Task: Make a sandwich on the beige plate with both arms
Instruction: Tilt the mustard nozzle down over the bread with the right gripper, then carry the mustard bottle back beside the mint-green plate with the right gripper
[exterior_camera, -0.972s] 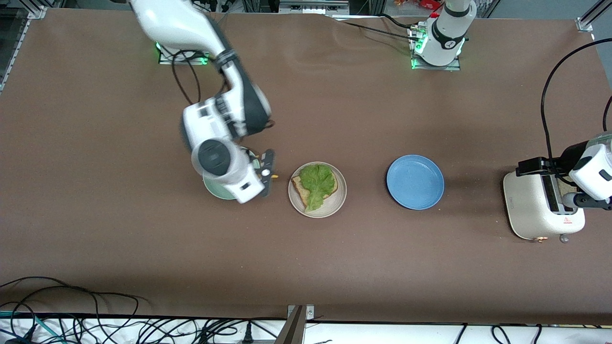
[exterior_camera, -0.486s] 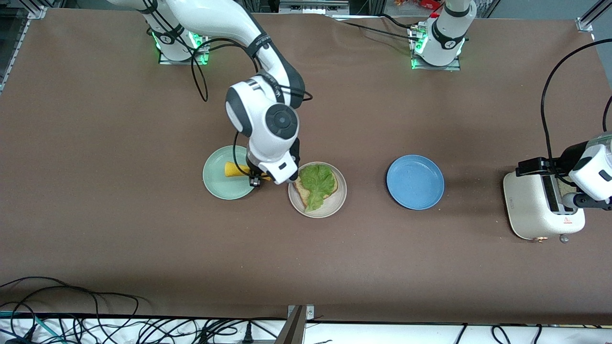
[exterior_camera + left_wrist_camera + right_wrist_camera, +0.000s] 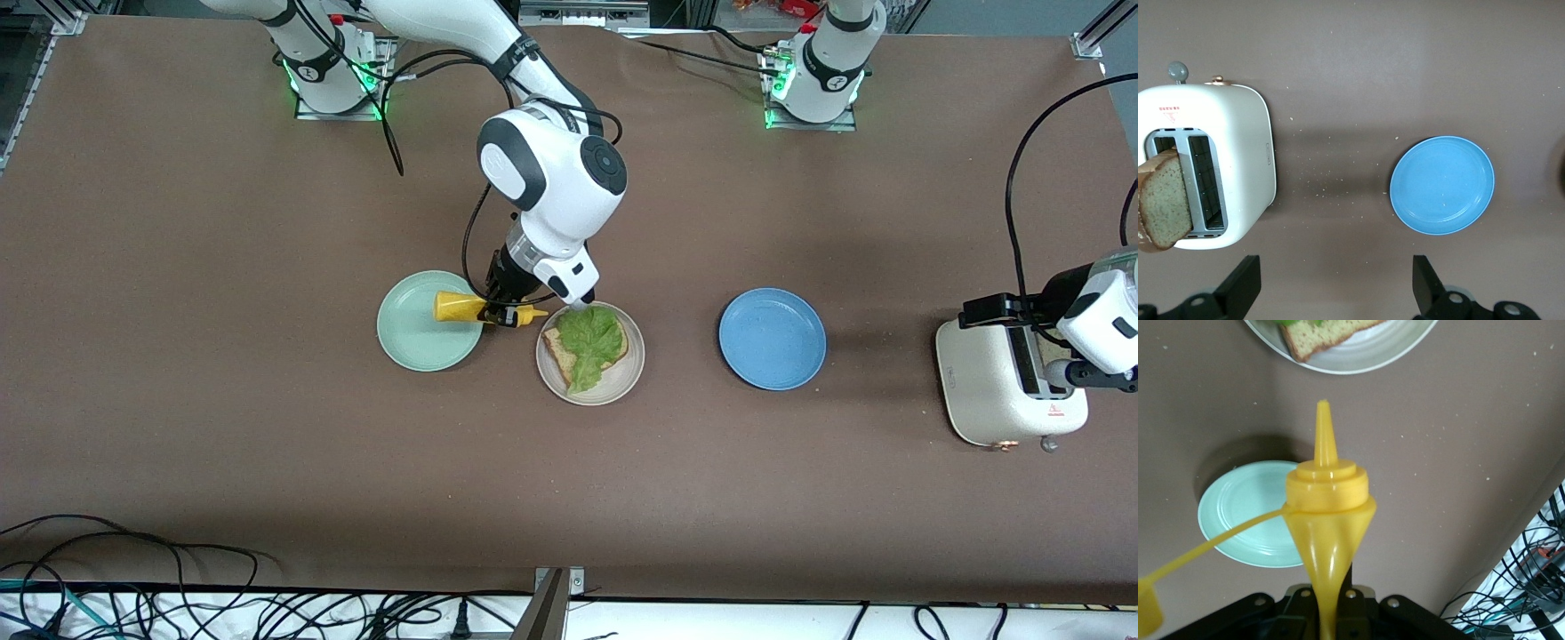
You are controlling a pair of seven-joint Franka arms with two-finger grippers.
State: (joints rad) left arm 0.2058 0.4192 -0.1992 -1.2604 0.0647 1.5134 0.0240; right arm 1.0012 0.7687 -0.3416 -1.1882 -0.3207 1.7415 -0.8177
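Observation:
The beige plate [image 3: 624, 384] holds one brown bread slice [image 3: 558, 353] with a green lettuce leaf [image 3: 589, 342] lying on it. My right gripper [image 3: 503, 311] is shut on a yellow squeeze bottle [image 3: 458, 307], held sideways above the gap between the mint-green plate [image 3: 418, 342] and the beige plate. The bottle's nozzle [image 3: 537, 313] points at the beige plate's rim [image 3: 1358, 361]. In the right wrist view the bottle [image 3: 1328, 513] is pinched thin in my gripper [image 3: 1328, 617], its cap [image 3: 1148, 613] dangling. My left gripper [image 3: 1331, 293] hangs open above the toaster [image 3: 987, 382], where a second bread slice [image 3: 1165, 200] stands in a slot.
An empty blue plate [image 3: 772, 338] lies between the beige plate and the toaster. Black cables [image 3: 1022, 178] run from my left gripper's wrist toward the robots' side of the table. A tangle of wires [image 3: 178, 604] lies along the table edge nearest the front camera.
My right arm has swung from over the mint-green plate toward the beige plate, carrying the yellow bottle so its nozzle now points at the sandwich. The left arm has not moved.

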